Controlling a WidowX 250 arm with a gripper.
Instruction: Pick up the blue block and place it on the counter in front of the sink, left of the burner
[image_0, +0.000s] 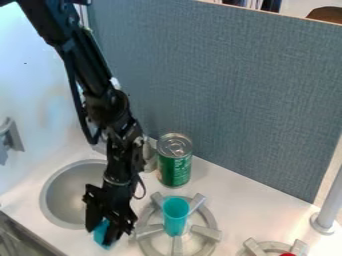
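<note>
Camera view: the pincer (105, 232) is clamped on a blue object (101, 236), near the tabletop's (234, 190) front edge, between sink (59, 192) and burner (206, 232). Just beside it, the burner bears a teal cup (176, 215); farther behind stands a green can (175, 169).

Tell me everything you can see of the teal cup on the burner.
The teal cup stands upright, its open rim facing up, on the gray burner. It looks like smooth plastic, one color all over, narrowing a little toward the base, with no handle in sight. Its lower part sits amid the burner's prongs. The green can stands apart behind it, and the gripper is clear of it.
</note>
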